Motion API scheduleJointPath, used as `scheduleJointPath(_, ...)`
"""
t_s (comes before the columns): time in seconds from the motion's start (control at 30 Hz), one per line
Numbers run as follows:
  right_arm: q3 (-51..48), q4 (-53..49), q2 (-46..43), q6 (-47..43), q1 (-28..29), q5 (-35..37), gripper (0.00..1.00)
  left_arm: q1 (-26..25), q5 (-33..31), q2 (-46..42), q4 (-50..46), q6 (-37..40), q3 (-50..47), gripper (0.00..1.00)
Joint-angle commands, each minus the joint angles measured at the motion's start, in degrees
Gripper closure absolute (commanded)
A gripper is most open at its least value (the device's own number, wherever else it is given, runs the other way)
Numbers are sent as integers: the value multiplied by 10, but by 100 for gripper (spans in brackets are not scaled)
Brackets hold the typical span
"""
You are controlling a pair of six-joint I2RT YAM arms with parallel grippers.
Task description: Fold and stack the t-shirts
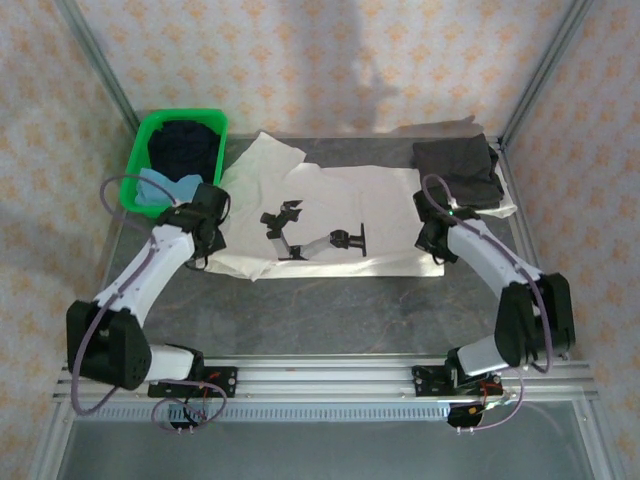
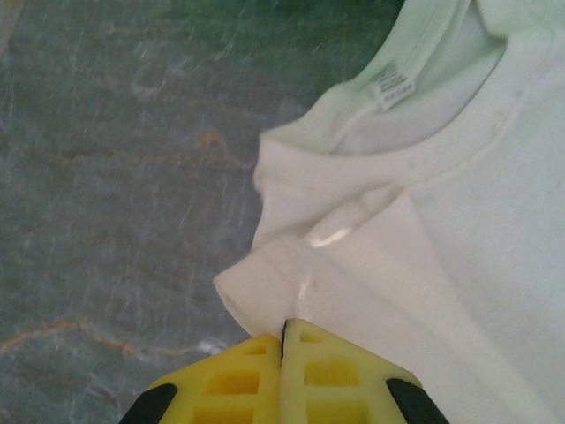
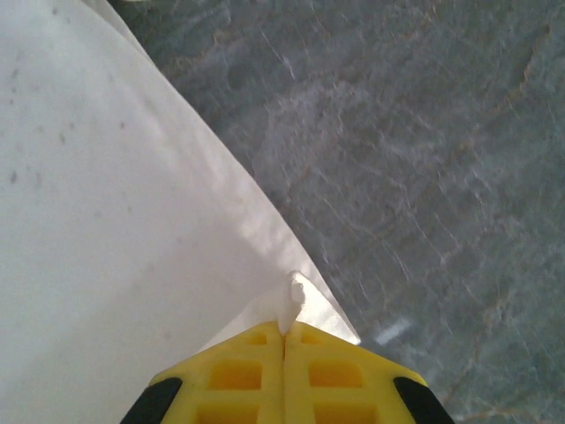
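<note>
On the table [image 1: 350, 310], we found the off-white t-shirt [image 1: 385, 200] spread flat and sideways, its collar toward the left and its hem toward the right, black prints facing up. The left fingers [image 2: 234, 380] were closed tight on a pinch of cloth at the shoulder or sleeve just beside the collar, where the neck label showed. The right fingers [image 3: 331, 375] were likewise pressed together on the shirt's near right corner, a small tuft of fabric poking up between their tips.

We judged the two grips to be set at opposite ends of the shirt's near edge so that the cloth could be kept taut and lifted evenly, the likely opening of a fold carrying that edge toward the far side. Holding only one end would let the soft fabric sag and crease.

At the far right, the dark grey t-shirt [image 1: 457, 165] lay as a compact folded square, apparently the start of the stack and placed right beside the off-white shirt's far right corner. At the far left, the green basket [image 1: 135, 180] held the dark navy t-shirt [image 1: 185, 145] and the light blue t-shirt [image 1: 162, 188], bunched and not yet folded.
</note>
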Motion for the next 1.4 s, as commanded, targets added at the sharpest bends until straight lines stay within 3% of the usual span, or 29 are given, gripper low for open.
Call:
scheduleJointPath(0.0,40,5,54,-9,-4,51,100,-2,-44,52,16,11,54,100)
scheduleJointPath(0.2,99,-9,142,-12,-4,63,100,-2,-67,144,3,33,123,100)
scheduleJointPath(0.43,132,-28,180,-11,-4,82,99,-1,-64,207,-1,39,169,100)
scheduleJointPath(0.57,144,-44,181,-14,-5,98,88,-1,-68,230,-8,42,194,99)
scheduleJointPath(0.7,155,-74,163,-9,-4,120,72,-3,-62,244,-16,51,226,71)
scheduleJointPath(0.83,122,-53,108,-15,11,95,60,-8,-58,240,-29,66,255,55)
scheduleJointPath(0.9,79,11,82,-31,40,32,51,-13,-56,227,-33,70,259,50)
scheduleJointPath(1.03,37,92,105,-34,87,-54,47,-39,-30,190,-12,67,216,50)
scheduleJointPath(1.2,15,85,163,-5,98,-48,53,-86,26,164,48,48,94,51)
scheduleJointPath(1.37,-38,71,146,26,96,-17,53,-70,45,167,102,22,-8,54)
